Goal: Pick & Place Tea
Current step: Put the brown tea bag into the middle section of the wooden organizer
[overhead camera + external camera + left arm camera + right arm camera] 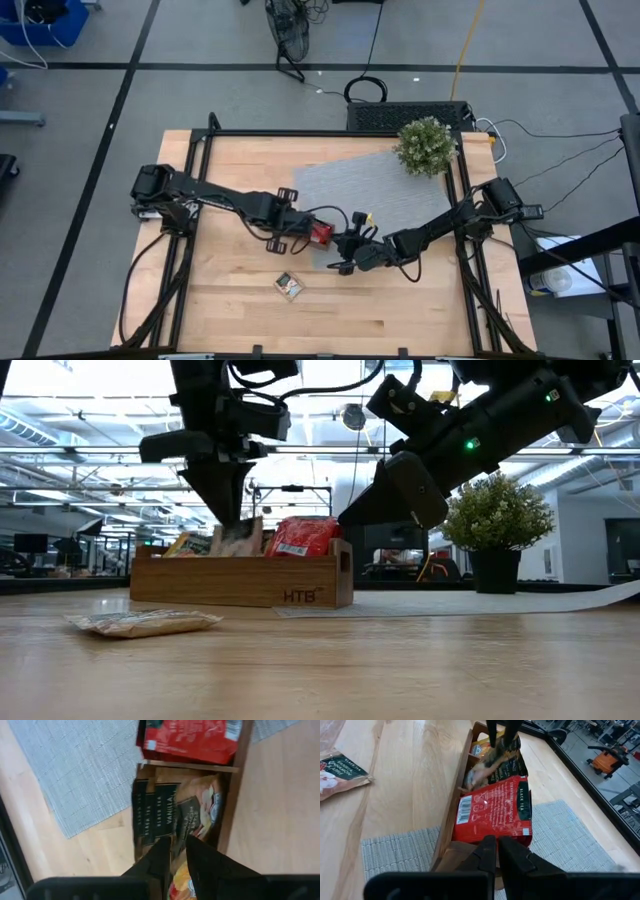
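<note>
A brown wooden tray (240, 582) stands on the table with its right end on a grey mat (380, 195). Red tea sachets (495, 810) stand in its end compartment. Black and beige sachets (175, 815) fill the middle one. My left gripper (178, 851) points down over the middle compartment, open by a narrow gap, just above a beige sachet (487, 762). My right gripper (497, 847) is shut and hangs slanted over the tray's right end (345, 555), clear of it in the low view. One more sachet (290, 286) lies flat on the wood near the front. My left gripper's fingertips (492, 732) stand right over the top edge of the beige sachet in the middle compartment. I cannot tell whether they touch it. The sachet leans among the others inside the tray.
A potted plant (427, 147) stands at the mat's far right corner. Bare wood stretches along the table's front edge and left side around the loose sachet (145, 622). The two grippers are close together over the tray.
</note>
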{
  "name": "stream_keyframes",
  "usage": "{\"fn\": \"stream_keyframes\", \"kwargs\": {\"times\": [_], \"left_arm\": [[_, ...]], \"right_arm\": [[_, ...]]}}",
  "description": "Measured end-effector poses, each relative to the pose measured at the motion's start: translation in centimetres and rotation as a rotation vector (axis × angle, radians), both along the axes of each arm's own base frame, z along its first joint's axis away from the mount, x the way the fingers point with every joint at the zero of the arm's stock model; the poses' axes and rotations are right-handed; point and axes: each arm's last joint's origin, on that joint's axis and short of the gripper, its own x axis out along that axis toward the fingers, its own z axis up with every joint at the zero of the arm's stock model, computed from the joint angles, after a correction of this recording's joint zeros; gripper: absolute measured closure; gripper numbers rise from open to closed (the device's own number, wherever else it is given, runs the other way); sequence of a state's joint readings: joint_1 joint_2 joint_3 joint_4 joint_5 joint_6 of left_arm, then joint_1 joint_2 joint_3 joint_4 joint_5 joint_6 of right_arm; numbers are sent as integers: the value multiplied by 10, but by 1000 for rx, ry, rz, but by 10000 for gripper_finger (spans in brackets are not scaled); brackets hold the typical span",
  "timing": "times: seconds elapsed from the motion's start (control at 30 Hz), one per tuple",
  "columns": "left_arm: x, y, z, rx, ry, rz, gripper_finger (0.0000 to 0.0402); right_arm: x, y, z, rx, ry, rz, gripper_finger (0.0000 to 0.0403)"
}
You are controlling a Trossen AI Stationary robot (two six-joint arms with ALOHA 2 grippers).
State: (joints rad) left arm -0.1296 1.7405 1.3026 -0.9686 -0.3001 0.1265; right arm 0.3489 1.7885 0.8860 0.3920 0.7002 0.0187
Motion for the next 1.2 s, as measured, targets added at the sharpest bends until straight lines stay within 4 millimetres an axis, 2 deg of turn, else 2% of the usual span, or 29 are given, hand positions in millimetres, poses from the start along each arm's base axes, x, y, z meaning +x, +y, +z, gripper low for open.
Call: {"fn": "stream_keyframes", "kwargs": {"times": [0.27, 0.4, 0.47, 0.57, 0.63, 0.73, 0.83, 1.03, 1.2], "left_arm": [[-7, -4, 28, 0, -139, -32, 332], [-16, -3, 53, -9, -257, -45, 332], [-23, -2, 73, -27, -380, -54, 332], [-35, -2, 97, -75, -568, -86, 332], [-47, -1, 105, -86, -652, -104, 332], [-62, 1, 115, -101, -802, -108, 332], [-71, 3, 119, -121, -917, -89, 332], [-82, 4, 119, -178, -997, -37, 332], [-82, 4, 116, -197, -978, -11, 332]], "right_arm": [[1, 1, 2, 1, -18, 4, 395], [0, 13, 6, -87, -25, 91, 395], [-1, 23, 10, -125, -32, 213, 395], [0, 37, 14, -101, -57, 500, 393], [4, 42, 13, -61, -94, 662, 383], [14, 49, 5, -35, -102, 763, 353], [28, 56, -9, -37, -70, 775, 305], [62, 64, -27, -48, -3, 732, 207], [81, 65, -36, -30, 41, 750, 180]]}}
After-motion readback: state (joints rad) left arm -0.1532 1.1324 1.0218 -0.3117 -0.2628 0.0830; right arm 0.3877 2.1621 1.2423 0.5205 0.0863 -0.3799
